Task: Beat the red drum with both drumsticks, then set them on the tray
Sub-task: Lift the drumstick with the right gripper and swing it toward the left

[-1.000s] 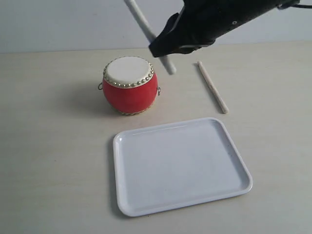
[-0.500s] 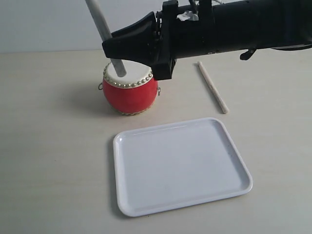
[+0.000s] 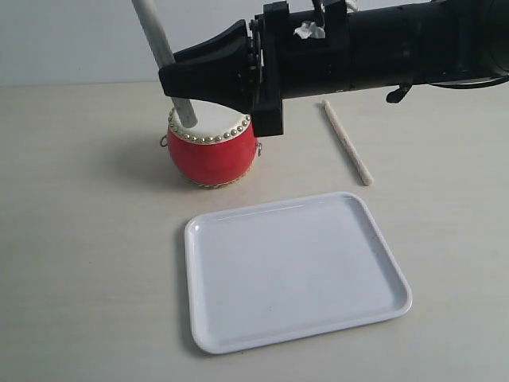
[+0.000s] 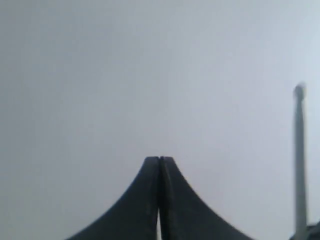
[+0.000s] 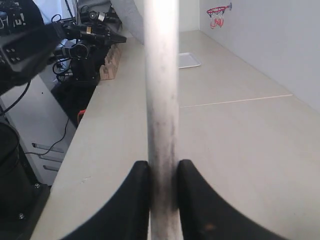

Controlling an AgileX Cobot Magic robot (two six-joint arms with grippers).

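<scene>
Over the red drum (image 3: 213, 155), one drumstick (image 3: 159, 40) stands steeply tilted.

The held drumstick (image 3: 153, 32) runs past the exterior view's top edge.

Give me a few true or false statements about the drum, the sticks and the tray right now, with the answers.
1. The right tool is clamped on a drumstick. True.
2. One stick lies on the tray. False: neither stick is on it.
3. The other drumstick lies on the table, right of the red drum in the exterior view. True.
4. The left tool is open. False: it is shut, holding nothing.
</scene>
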